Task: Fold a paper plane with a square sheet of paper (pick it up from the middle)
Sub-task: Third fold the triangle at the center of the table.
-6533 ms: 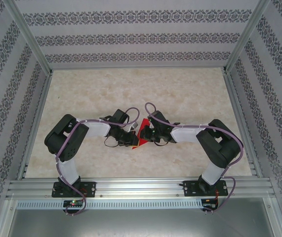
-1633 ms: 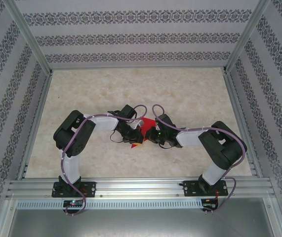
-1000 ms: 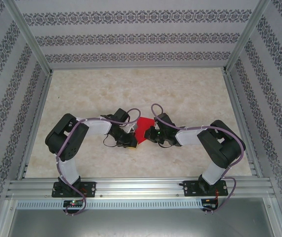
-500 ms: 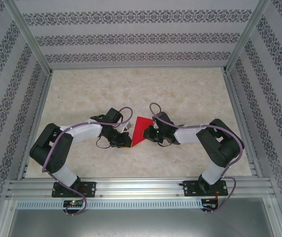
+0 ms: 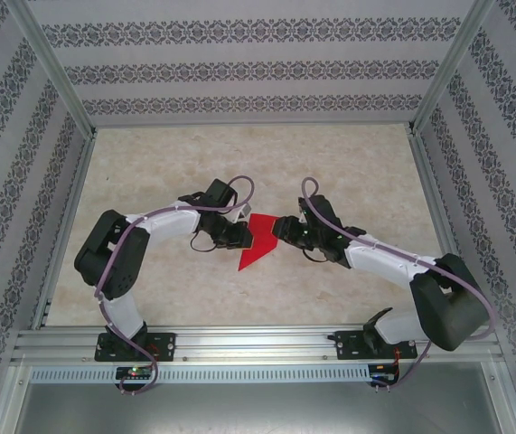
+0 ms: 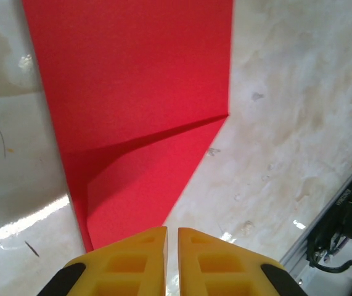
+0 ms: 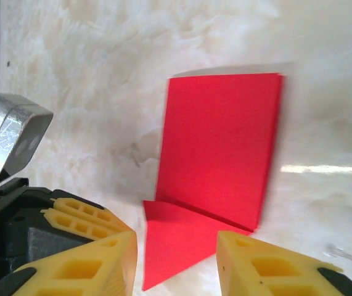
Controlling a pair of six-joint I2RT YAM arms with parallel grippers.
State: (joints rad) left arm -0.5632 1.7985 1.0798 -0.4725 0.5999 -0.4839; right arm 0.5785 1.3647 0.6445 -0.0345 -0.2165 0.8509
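R arm had swung outward; R claw (image 5: 281,228) released. Part-folded red paper (image 5: 256,242) lay flat mid-worktop (image 5: 239,163), L claw (image 5: 238,237) slightly open and empty above its 9 o'clock edge. Best to pin it firmly and align edges before creasing.

No writing can be read anywhere. A silver sticker (image 7: 6,132) on the housing up and to the left of the right claw (image 7: 176,253) bears tiny red print. It is too blurred to make out.

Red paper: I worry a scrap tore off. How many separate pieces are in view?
1: the folded red sheet on the table, between the left gripper and the right gripper.
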